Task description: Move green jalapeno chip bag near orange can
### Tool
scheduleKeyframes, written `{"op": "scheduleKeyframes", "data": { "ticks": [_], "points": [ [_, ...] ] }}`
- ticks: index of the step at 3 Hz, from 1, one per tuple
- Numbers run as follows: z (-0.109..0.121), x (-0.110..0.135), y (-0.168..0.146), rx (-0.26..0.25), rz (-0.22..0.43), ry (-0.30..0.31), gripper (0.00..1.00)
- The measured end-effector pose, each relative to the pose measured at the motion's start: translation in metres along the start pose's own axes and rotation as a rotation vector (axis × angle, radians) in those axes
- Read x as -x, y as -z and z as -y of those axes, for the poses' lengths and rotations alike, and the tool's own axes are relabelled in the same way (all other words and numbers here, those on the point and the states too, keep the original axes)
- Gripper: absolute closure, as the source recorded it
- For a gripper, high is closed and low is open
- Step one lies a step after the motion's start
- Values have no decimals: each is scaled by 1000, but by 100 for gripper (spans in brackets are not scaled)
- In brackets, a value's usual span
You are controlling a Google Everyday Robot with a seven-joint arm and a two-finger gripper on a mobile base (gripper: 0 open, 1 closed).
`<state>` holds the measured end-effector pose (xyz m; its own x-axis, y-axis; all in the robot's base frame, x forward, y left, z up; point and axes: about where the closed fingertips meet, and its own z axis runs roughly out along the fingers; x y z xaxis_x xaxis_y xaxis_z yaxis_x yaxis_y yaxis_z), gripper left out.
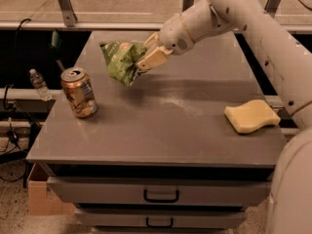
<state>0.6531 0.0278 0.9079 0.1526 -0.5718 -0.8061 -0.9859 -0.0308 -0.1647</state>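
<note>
A green jalapeno chip bag [120,61] is held in the air above the back left part of a grey counter [170,130]. The bag is crinkled, with pale lettering, and hangs tilted with one corner pointing down. No part of it is seen touching the counter, and a faint shadow lies on the surface below it.

The bag is pinched at its right edge by the gripper [142,65], whose tan fingers [154,58] are starting to open on the foil. The gripper is carried at the end of a white arm [234,13] that reaches in from the upper right of the view.

An orange can [78,92] is stood upright near the left edge of the counter, to the left of the bag and somewhat nearer the front. Its silver top and pull tab are turned upward. A clear gap is seen between the can and the bag.

A pale yellow sponge [252,116] is laid flat near the right edge of the counter, well apart from both.

Two drawers with dark handles [161,195] are seen below the counter top. A small clear bottle [39,84] is stood on a ledge to the left, off the counter, and a cardboard box [41,196] sits on the floor beneath it.
</note>
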Motion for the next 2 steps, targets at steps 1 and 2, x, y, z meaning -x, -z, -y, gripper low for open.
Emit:
{"op": "scheduleKeyframes", "data": {
  "ticks": [1,2],
  "points": [
    [-11,-4,-20,59,-59,37,59],
    [-16,-5,-29,85,-102,69,36]
  ]
}}
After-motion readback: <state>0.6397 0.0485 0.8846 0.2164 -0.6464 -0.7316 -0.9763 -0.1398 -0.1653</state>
